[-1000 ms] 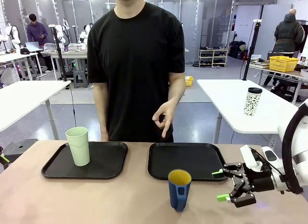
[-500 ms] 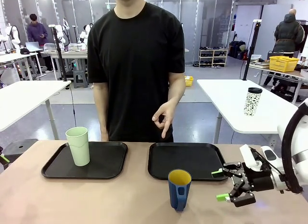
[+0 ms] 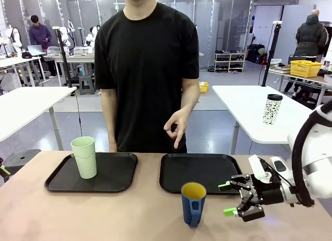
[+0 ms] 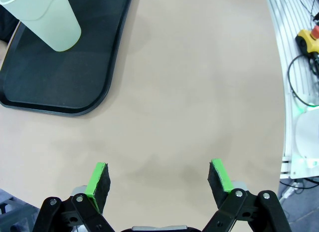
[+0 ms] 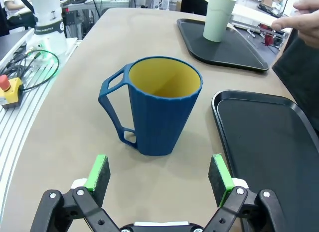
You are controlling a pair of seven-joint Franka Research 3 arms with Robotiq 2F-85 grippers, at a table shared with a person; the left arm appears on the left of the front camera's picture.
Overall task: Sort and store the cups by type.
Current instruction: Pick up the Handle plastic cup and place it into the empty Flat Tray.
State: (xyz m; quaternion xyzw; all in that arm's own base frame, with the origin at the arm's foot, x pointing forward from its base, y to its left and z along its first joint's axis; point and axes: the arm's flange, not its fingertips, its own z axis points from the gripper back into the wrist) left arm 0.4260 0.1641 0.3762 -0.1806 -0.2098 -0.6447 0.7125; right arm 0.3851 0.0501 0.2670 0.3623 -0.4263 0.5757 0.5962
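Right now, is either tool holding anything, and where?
Nothing is held: the right tool and left tool both stand open; the yellow-lined dark blue handled mug sits untouched.

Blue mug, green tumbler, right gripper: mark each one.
blue mug (image 5: 162,119), right wrist view, middle of its outer wall.
green tumbler (image 3: 84,159), front view, middle of its side.
right gripper (image 3: 226,199), front view, midway between its open fingertips.

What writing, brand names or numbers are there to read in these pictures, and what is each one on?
No text here is clear enough to quote.
White arm base: a dark line of print on its ring, too small and blurred to read.
Blue mug: no print.
Green tumbler: no print.
Left tray and right tray: no print.
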